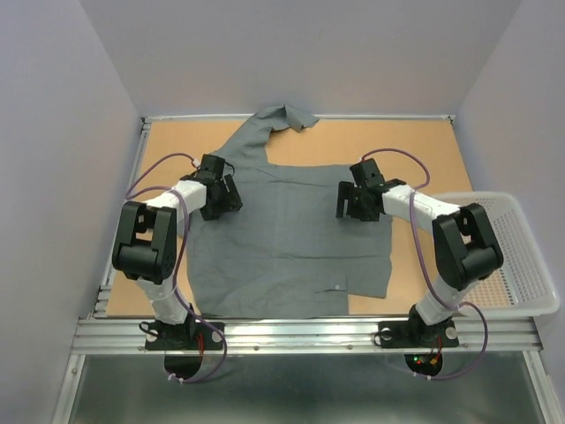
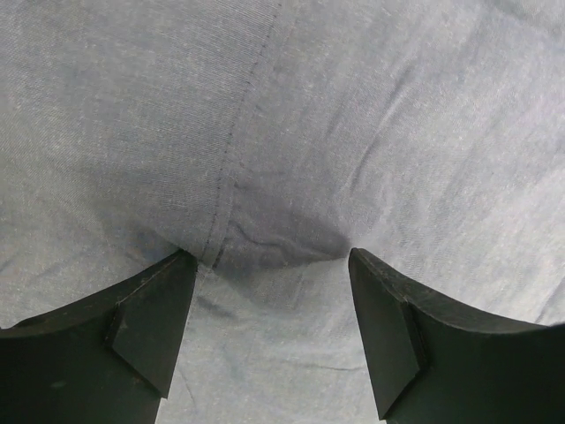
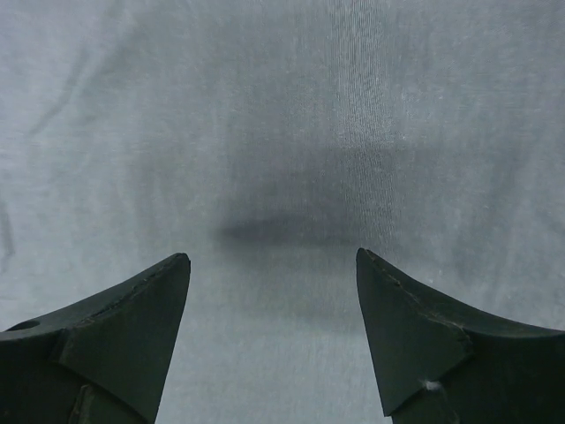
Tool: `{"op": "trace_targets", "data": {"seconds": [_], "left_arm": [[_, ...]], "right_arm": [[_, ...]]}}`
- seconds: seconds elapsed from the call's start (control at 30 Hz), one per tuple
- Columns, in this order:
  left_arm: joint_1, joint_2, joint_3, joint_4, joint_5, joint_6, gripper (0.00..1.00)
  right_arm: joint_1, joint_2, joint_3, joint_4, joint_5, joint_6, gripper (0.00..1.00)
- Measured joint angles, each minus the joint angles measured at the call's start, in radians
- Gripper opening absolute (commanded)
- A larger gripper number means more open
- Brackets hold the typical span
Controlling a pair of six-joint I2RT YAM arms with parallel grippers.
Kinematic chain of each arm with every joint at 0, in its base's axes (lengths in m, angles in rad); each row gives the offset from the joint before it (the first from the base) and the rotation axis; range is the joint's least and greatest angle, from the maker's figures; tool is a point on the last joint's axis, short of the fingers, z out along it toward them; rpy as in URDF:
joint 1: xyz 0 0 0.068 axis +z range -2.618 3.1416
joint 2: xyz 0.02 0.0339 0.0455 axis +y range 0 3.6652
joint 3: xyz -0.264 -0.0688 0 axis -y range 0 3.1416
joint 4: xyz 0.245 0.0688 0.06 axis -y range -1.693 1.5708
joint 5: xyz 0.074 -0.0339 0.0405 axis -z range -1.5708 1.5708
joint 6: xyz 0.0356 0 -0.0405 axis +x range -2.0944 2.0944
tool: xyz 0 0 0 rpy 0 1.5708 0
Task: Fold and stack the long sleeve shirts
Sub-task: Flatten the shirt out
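Observation:
A grey long sleeve shirt [image 1: 291,238] lies spread on the brown table, one sleeve reaching to the back edge [image 1: 284,119]. My left gripper [image 1: 228,196] is open, its jaws wide apart, pointing down at the shirt's upper left part; in the left wrist view [image 2: 269,265] the cloth with a seam [image 2: 238,132] fills the frame and dents slightly between the tips. My right gripper [image 1: 350,200] is open over the shirt's upper right part; in the right wrist view [image 3: 272,265] only flat grey cloth [image 3: 282,132] shows between the jaws.
A white mesh plastic basket [image 1: 521,265] stands at the right edge of the table. Bare brown tabletop [image 1: 415,150] shows at the back right and along the left [image 1: 163,146]. Grey walls close in the back and sides.

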Motion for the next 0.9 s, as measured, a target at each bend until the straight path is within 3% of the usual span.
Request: {"op": "trace_targets", "data": {"seconds": [0.17, 0.53, 0.77, 0.9], "left_arm": [[0.001, 0.124, 0.154, -0.004, 0.013, 0.001, 0.81], [0.040, 0.365, 0.498, -0.004, 0.064, 0.001, 0.82], [0.042, 0.217, 0.472, 0.007, 0.066, -0.004, 0.82], [0.019, 0.016, 0.394, 0.020, 0.031, -0.003, 0.82]], "right_arm": [[-0.003, 0.126, 0.080, 0.003, 0.047, -0.002, 0.80], [-0.098, 0.436, 0.497, 0.031, 0.143, -0.080, 0.81], [-0.065, 0.314, 0.454, 0.019, 0.120, -0.158, 0.81], [0.036, 0.087, 0.287, -0.006, 0.103, -0.174, 0.77]]}}
